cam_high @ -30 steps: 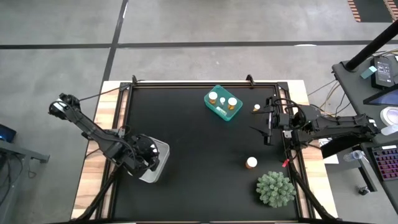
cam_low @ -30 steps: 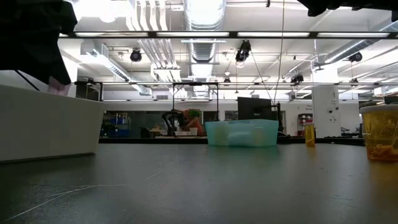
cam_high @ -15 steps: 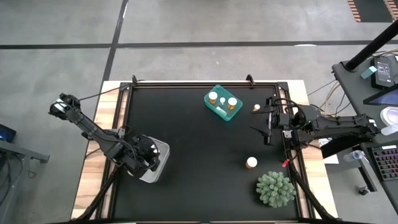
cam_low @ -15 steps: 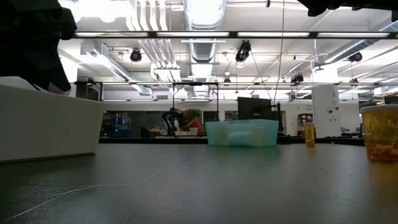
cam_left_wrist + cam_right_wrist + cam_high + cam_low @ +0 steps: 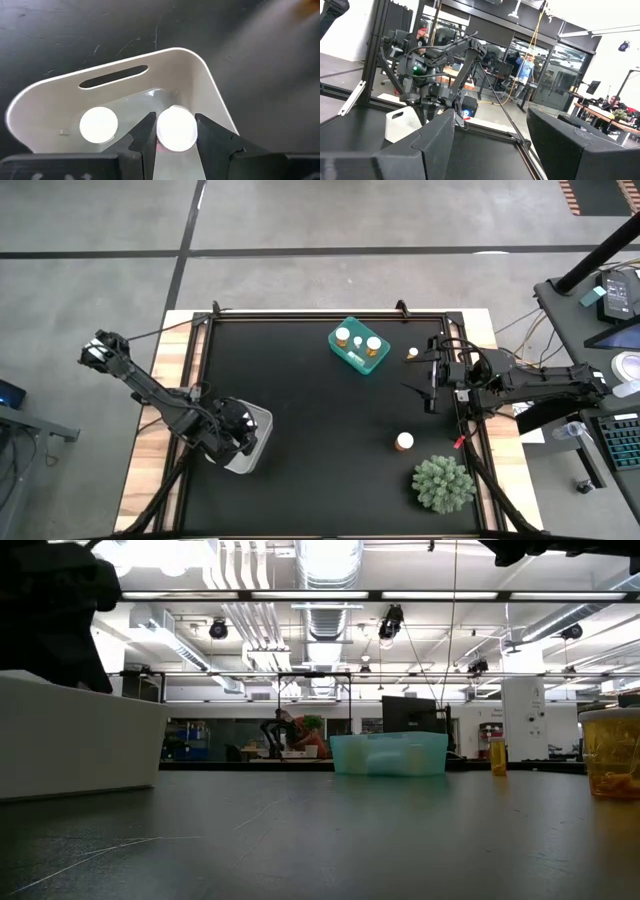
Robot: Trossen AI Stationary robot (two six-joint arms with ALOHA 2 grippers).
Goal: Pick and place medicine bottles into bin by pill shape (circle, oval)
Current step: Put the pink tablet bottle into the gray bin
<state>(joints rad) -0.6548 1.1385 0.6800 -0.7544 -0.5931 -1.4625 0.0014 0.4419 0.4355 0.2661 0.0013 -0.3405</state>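
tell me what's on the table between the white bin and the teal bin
Nothing: in the high view, the stretch of black table from the white bin under the left gripper up to the teal bin is bare.

A black tabletop (image 5: 300, 410) framed by pale wooden edges is seen from above, standing on a grey concrete floor (image 5: 300, 220) crossed by dark seam lines. A green spiky plant (image 5: 443, 484) is set near the tabletop's front right corner. To the right, a dark side desk (image 5: 600, 310) is shown carrying cables and what appears to be a keyboard (image 5: 625, 442), though only its edge is visible. In the low view, a ceiling of ducts and strip lights (image 5: 320, 580) is shown, with a dark monitor (image 5: 410, 716) far behind the tabletop. In the right wrist view, a person in a light blue top (image 5: 524, 69) is seen standing in the room beyond.
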